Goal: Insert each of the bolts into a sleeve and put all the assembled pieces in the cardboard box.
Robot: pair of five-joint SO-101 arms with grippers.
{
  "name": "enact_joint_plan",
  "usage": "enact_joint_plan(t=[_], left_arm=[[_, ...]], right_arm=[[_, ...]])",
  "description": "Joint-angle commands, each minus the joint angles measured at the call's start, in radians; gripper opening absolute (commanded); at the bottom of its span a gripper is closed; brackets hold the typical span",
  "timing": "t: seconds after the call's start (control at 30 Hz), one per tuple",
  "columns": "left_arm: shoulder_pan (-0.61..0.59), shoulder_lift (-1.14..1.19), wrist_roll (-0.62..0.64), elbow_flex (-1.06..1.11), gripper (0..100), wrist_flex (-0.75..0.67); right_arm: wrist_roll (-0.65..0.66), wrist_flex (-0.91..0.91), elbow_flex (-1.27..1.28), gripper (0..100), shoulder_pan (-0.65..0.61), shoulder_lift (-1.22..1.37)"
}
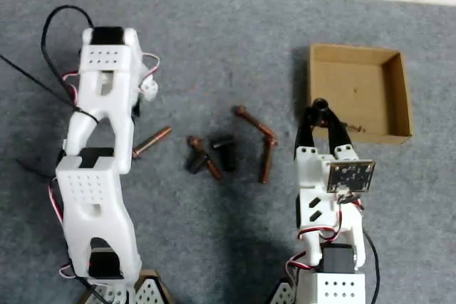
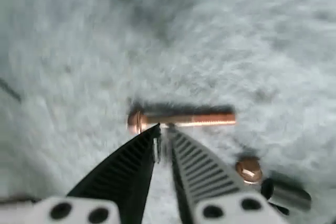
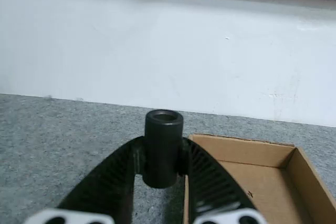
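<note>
My left gripper (image 2: 163,131) hovers shut just short of a copper bolt (image 2: 181,118) lying flat on the grey mat, its tips close to the shank near the head. From above, that bolt (image 1: 151,142) pokes out from under the left arm. My right gripper (image 3: 163,153) is shut on an upright black sleeve (image 3: 164,145), held beside the near left corner of the cardboard box (image 3: 241,151). In the high view the right gripper (image 1: 322,115) sits at the left wall of the box (image 1: 356,50).
In the mat's middle lie two bolts (image 1: 254,122) (image 1: 267,160) touching at an angle, a third bolt (image 1: 206,159) and two black sleeves (image 1: 225,152) (image 1: 194,163). A bolt head (image 2: 248,169) and a sleeve (image 2: 286,195) lie beside my left fingers.
</note>
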Motion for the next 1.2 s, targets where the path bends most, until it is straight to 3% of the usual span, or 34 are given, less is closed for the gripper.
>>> enact_joint_plan(t=[0.0,0.13,0.5,0.9,1.17], left_arm=[[0.039,-0.071,0.199,0.119,4,0.012],[0.038,-0.073,0.305,0.157,6,0.014],[0.099,-0.070,0.390,0.176,25,0.014],[0.156,-0.064,0.385,0.277,25,0.006],[0.044,-0.036,0.388,0.282,25,-0.061]], right_arm=[[0.005,-0.001,0.119,0.6,0.005,-0.019],[0.005,-0.001,0.119,0.6,0.005,-0.019],[0.005,-0.001,0.119,0.6,0.005,-0.019],[0.006,-0.001,0.119,0.6,0.005,-0.019],[0.006,-0.001,0.119,0.6,0.005,-0.019]])
